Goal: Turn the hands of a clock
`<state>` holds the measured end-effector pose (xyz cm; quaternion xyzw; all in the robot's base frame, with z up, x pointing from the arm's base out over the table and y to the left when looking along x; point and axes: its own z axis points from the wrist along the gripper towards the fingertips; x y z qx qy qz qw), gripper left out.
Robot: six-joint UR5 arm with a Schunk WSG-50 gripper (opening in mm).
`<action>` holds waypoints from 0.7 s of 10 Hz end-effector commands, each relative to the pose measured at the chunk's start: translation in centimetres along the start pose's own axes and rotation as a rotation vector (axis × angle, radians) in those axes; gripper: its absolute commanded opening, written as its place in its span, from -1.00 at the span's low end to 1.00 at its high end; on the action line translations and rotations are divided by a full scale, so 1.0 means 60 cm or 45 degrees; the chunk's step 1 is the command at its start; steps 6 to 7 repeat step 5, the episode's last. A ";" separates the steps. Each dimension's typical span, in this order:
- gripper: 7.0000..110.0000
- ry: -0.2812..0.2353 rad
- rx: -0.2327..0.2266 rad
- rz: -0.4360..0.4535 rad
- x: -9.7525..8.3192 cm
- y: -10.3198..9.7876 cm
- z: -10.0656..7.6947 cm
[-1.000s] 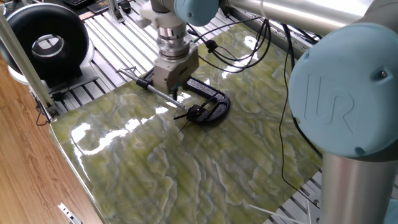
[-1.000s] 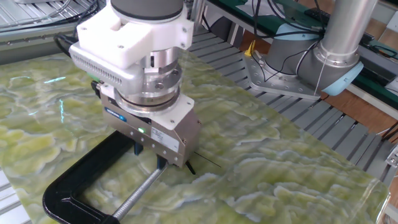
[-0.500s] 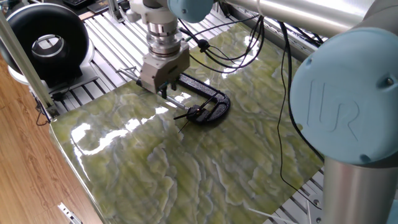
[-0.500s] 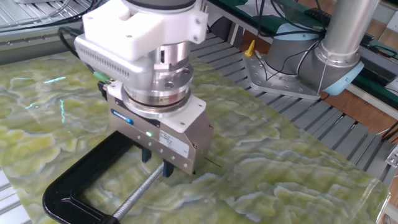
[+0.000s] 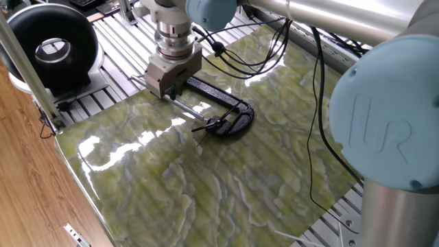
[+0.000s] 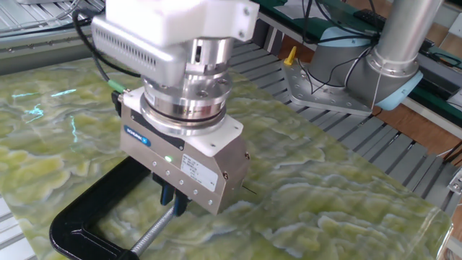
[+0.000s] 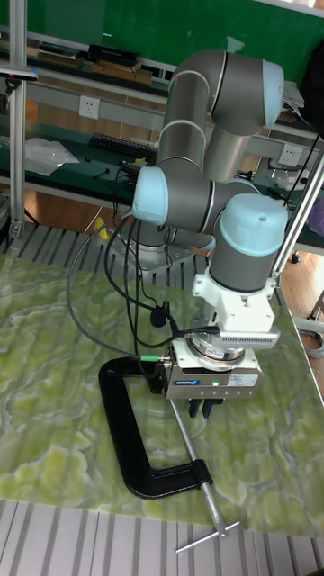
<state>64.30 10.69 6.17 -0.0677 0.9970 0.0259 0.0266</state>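
Green marbled desk [image 5: 226, 185] is carrying the C-clamp [image 5: 230, 110]; the hand [image 5: 169, 92], narrow and holding nothing, is hovering over its screw rod [image 7: 191, 447], the hands [image 5: 206, 128] seemingly waiting untouched.

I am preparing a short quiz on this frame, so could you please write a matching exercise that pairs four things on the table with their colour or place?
Things:
1. gripper
2. C-clamp
3. screw rod
4. hands

Descriptions:
A. thin black pointers at the clamp's jaw end, away from the gripper
B. black curved frame lying flat on the green mat
C. threaded, silver, running under the gripper
D. silver block with dark fingers, above the rod

Pairs: 1-D, 2-B, 3-C, 4-A
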 end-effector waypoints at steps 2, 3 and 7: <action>-1.00 -0.053 -0.018 0.037 -0.019 0.014 -0.021; -1.00 -0.059 -0.017 0.035 -0.021 0.013 -0.021; -1.00 -0.068 -0.014 0.035 -0.024 0.012 -0.021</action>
